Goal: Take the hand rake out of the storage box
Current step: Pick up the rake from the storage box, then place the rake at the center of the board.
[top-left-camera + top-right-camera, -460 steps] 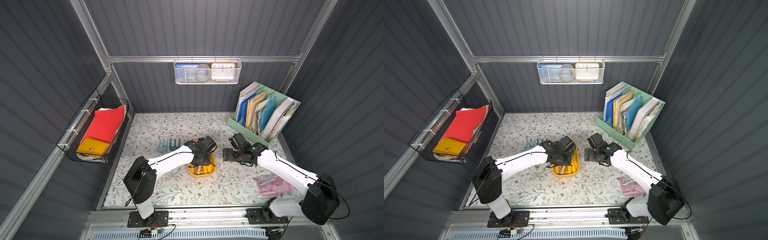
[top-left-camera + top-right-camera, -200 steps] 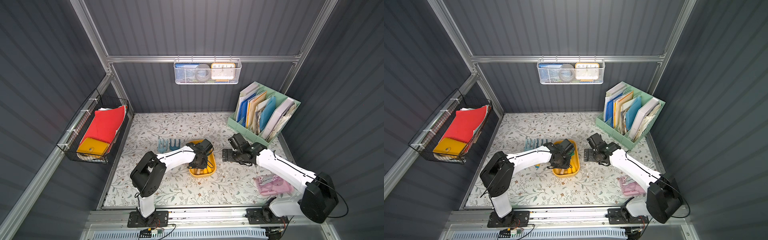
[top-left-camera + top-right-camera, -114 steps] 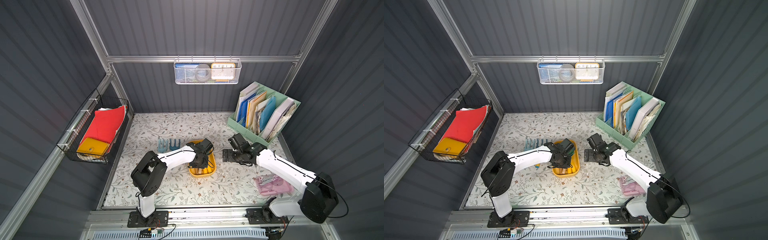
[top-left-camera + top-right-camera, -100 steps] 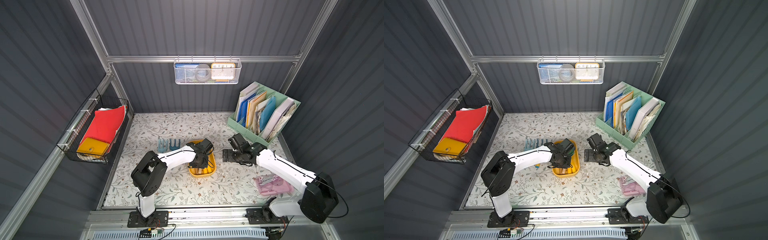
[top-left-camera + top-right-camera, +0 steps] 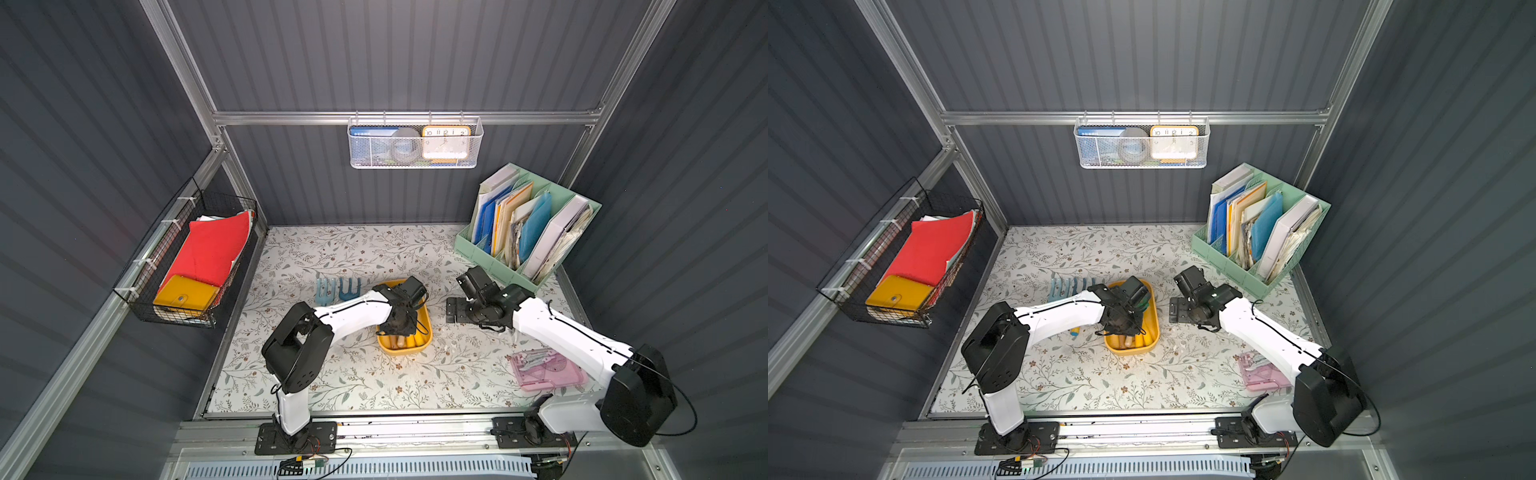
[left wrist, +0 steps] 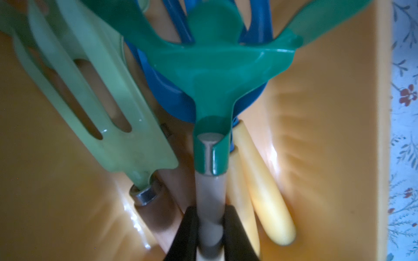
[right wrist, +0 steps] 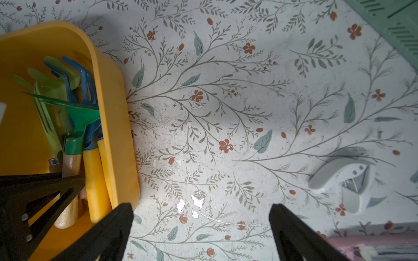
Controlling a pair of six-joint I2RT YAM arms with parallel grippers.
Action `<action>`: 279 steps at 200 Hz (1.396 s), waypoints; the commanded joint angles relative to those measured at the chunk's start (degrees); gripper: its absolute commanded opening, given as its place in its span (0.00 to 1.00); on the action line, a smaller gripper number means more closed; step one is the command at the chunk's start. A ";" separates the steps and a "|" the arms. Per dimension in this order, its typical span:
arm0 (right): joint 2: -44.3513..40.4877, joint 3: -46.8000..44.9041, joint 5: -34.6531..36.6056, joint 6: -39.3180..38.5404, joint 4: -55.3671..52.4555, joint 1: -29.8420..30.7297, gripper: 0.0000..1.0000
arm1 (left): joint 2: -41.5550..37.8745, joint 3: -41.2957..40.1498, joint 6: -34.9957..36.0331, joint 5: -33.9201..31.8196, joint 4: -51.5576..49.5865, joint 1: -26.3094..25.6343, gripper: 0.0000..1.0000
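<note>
Rakes [image 5: 336,289], blue, out on the mat [image 5: 374,382] left of centre. Mid-frame, in the storage box [image 5: 405,350], left gripper [image 6: 211,228] clamped on the hand rake [image 6: 212,74] by its wooden handle, probably for lifting clear. Further right, right gripper [image 7: 200,206] idle, jaws apart.

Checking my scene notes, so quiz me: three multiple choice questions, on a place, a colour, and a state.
1. Where is the flat pink translucent plastic case?
A. in a yellow tub
B. on the floral tabletop beside the right arm
C. in a wire basket
2. What colour is the head of the wooden-handled hand rake that the left fingers clamp?
A. red
B. dark green
C. white
3. The right fingers are:
A. shut on a rake
B. shut on a tub
C. open, empty
Key: 1 B, it lies on the tabletop; 2 B, the left wrist view shows green; 3 C, only tabletop between them.
</note>
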 commanded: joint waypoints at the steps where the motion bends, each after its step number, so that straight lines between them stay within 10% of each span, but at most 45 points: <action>1: -0.42 1.09 1.01 -0.33 -1.64 -0.25 0.99 | -2.81 1.84 0.05 0.29 0.87 0.15 0.16; 99: -1.78 -0.09 3.66 0.07 -0.95 -0.56 0.99 | -7.45 5.77 -2.96 -2.39 0.11 2.52 0.16; 219: 1.80 2.24 -1.72 -2.77 0.36 -0.69 0.99 | -13.39 2.77 17.29 -13.59 -8.70 31.96 0.16; 279: 4.27 2.75 -3.71 -4.03 1.72 -0.68 0.99 | -13.38 -2.38 24.96 -19.22 -6.74 37.99 0.14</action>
